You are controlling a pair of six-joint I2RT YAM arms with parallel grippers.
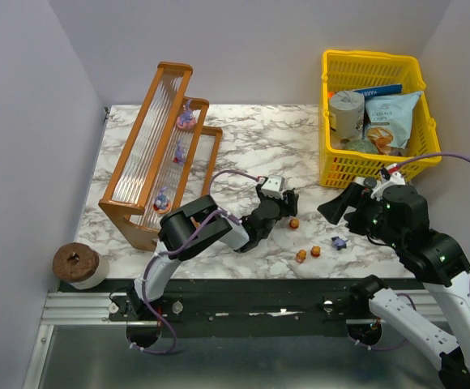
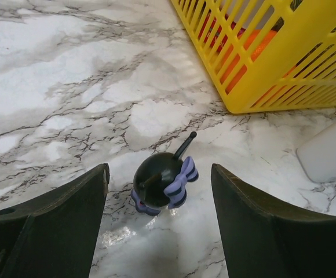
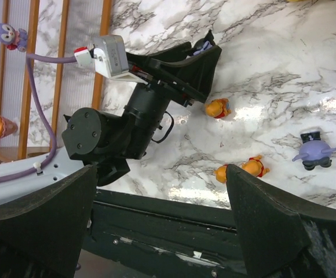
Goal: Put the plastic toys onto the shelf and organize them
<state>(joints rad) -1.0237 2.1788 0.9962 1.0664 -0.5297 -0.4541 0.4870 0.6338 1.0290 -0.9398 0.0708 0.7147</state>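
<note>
Black toy (image 2: 158, 188) sits face-hidden between parted fingers of left hand (image 2: 158, 171).

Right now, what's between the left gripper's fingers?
A dark toy with a purple bow stands on the marble between the fingers of the open left gripper, touching neither; the left wrist view shows it.

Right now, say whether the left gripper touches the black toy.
Apart: left wrist view shows bare marble between black toy and left gripper on both sides.
</note>
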